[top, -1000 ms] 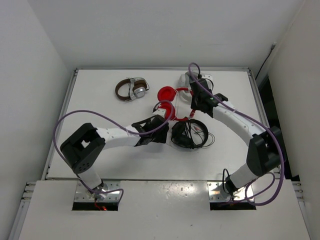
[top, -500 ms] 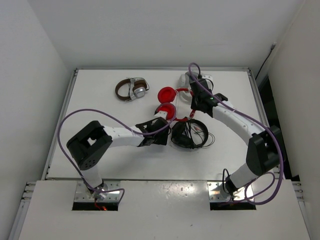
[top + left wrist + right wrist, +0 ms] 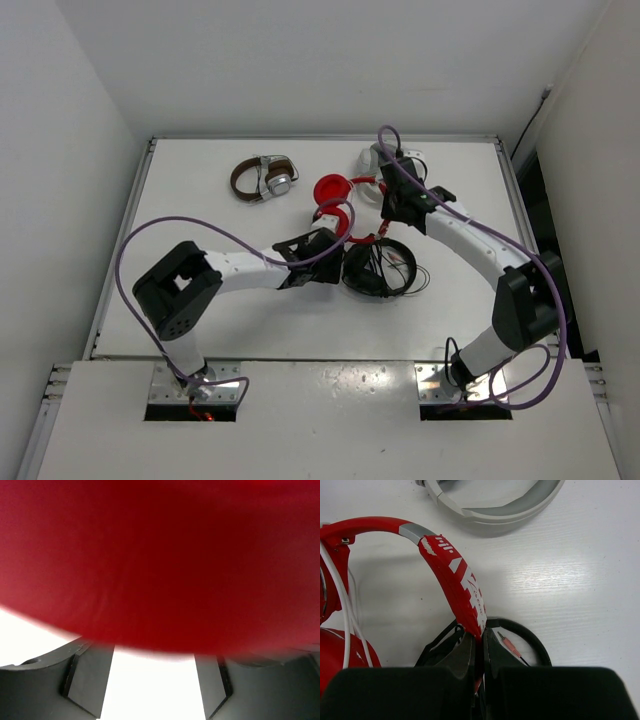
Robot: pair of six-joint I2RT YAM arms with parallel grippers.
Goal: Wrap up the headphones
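Note:
The red headphones lie mid-table, their two round ear cups stacked near and far. My right gripper is shut on the red headband, pinching it between both fingers. The thin white cable runs along the headband's left end by an ear cup. My left gripper sits right at the near ear cup. In the left wrist view that cup is a red blur over most of the frame, and the left gripper stands open with bare table between its fingers.
Black headphones with a black cable lie just near of the red ones and under my right gripper, with a pink jack plug beside them. Grey-white headphones lie at the back. Brown-and-silver headphones lie back left.
My left gripper has edged right, against the near red ear cup, which has shifted slightly away. My right gripper keeps its hold on the headband.

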